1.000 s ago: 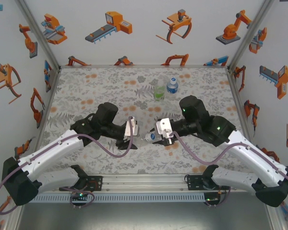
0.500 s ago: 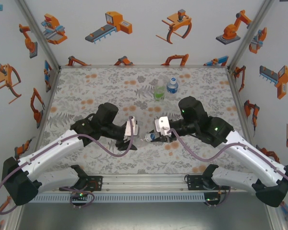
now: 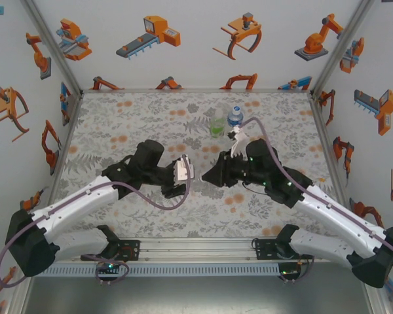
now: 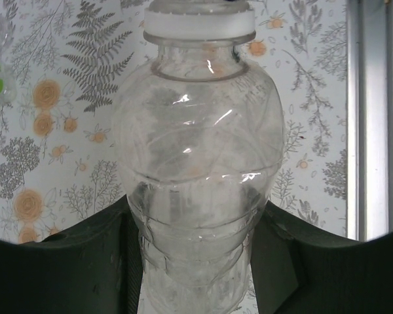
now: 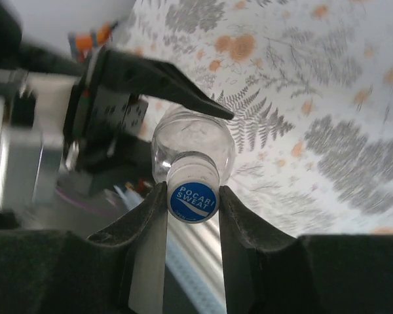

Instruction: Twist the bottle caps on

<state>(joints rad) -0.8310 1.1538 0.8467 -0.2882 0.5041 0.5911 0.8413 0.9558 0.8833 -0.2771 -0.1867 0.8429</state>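
A colourless clear bottle [image 4: 198, 150] lies level above the floral mat, and my left gripper [image 4: 196, 261] is shut on its lower body. Its white cap [image 4: 198, 23] sits on the neck at the far end. In the right wrist view that cap [image 5: 192, 191] shows a blue printed top, and my right gripper [image 5: 192, 196] is shut on it, one finger on each side. The bottle's shoulder [image 5: 203, 140] shows behind the cap. From above, both grippers meet nose to nose at the mat's middle [image 3: 198, 176]. A green-tinted bottle [image 3: 217, 125] and a blue-labelled bottle [image 3: 234, 118] stand upright, capped, behind my right arm.
The floral mat [image 3: 131, 118] covers the table, with free room at the left and the back. Walls with robot pictures close three sides. An aluminium rail [image 3: 196, 248] runs along the near edge. The two standing bottles are close to my right wrist.
My right gripper has closed on the cap, and its wrist has rolled over and shifted down and toward the back. The left gripper kept its hold on the bottle and moved slightly.
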